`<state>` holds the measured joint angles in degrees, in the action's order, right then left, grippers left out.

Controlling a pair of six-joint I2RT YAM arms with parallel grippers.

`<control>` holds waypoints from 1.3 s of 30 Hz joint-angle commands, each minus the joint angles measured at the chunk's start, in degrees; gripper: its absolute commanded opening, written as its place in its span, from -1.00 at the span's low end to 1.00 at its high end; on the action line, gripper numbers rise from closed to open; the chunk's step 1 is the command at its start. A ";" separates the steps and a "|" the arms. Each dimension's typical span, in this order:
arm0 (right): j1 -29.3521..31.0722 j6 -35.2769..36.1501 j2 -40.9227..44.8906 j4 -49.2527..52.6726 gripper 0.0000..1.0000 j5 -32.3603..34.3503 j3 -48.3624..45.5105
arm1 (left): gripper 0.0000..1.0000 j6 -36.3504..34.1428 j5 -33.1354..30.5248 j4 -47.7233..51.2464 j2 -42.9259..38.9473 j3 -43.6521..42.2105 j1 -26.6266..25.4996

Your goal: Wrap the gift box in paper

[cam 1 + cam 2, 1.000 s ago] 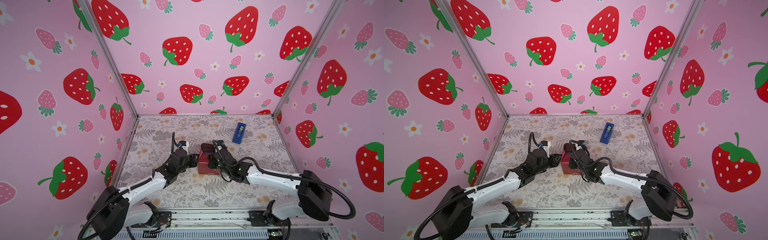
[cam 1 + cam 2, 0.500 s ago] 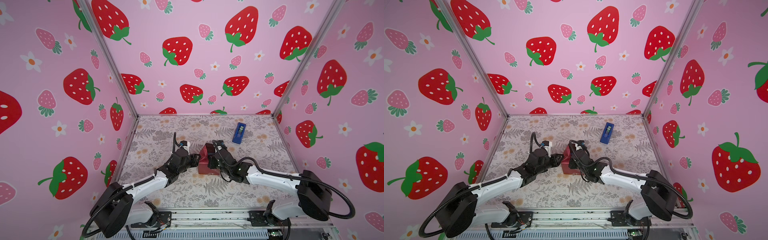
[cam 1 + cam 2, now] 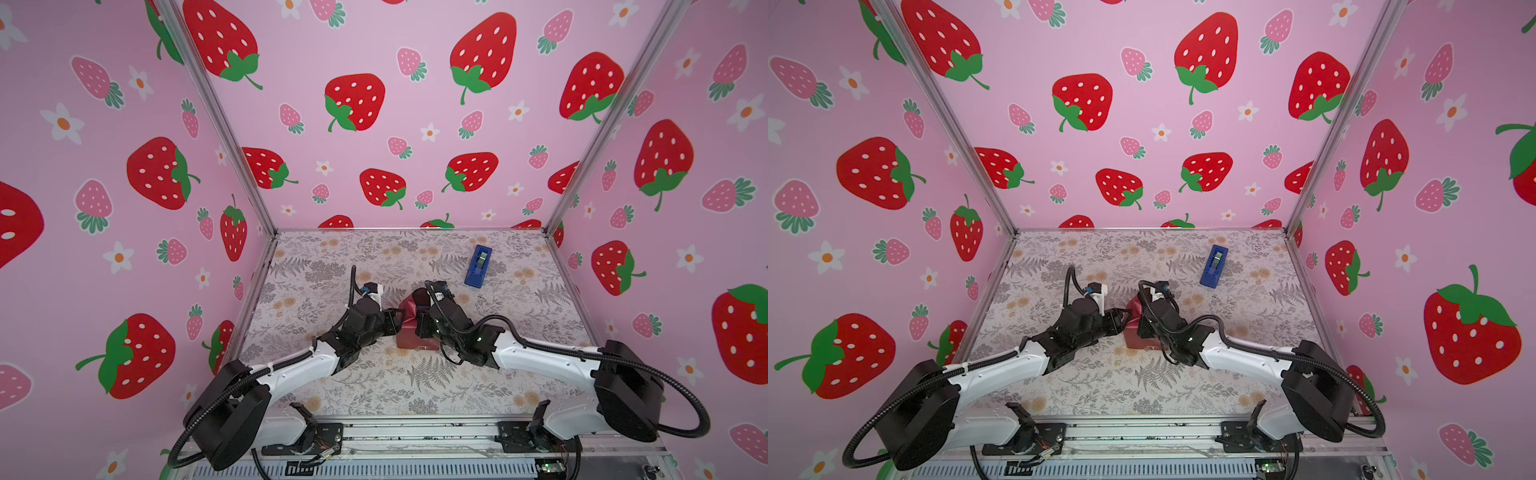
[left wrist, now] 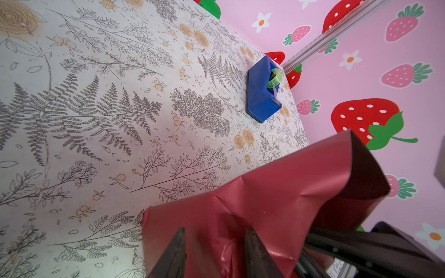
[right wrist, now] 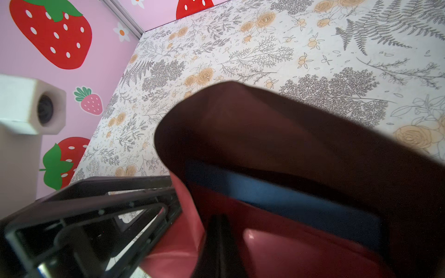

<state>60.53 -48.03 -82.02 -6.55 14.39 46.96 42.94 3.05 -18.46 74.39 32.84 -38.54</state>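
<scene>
In both top views the paper (image 3: 412, 338) (image 3: 1139, 341) sits near the middle of the table (image 3: 374, 257) (image 3: 1100, 257), folded up into a squarish red bundle with a loose flap raised at its far side. The left gripper (image 3: 397, 319) (image 3: 1126, 318) meets the bundle from the left. The right gripper (image 3: 419, 323) (image 3: 1140, 323) comes from the right and reaches over its top. The two are close together, and from here I cannot tell how their fingers stand. The tape dispenser (image 3: 478, 266) (image 3: 1213, 266) lies well apart, toward the far right corner.

Left wrist view: the left gripper (image 4: 215, 229) has its fingers (image 4: 177, 255) parted at a middling gap, with nothing pinched between them. The creased paper (image 4: 277, 192) fills the gap beyond the tips, and whether the tips touch it I cannot tell. The flap curls up past them. The tape dispenser (image 4: 261, 96) stands on the table (image 4: 96, 108) near the wall, with a green roll in it.

Right wrist view: the right gripper (image 5: 216, 223) is closed, its fingers (image 5: 214, 245) forming one dark wedge that lies against the paper (image 5: 289, 125). Whether a fold is nipped between them I cannot tell. The box (image 5: 289, 204) shows as a blue band, with paper under it and the flap arching over it. The left gripper (image 5: 168, 197) is just beside the bundle
</scene>
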 commanded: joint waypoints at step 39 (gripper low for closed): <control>-4.31 0.90 -1.08 13.20 -0.96 -1.81 2.91 | -0.15 -2.24 -1.64 9.45 1.45 -1.20 -1.18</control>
<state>57.60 -46.50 -83.99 -0.01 9.06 52.12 41.63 1.96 -18.09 74.35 32.84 -39.27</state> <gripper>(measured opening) 0.042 0.428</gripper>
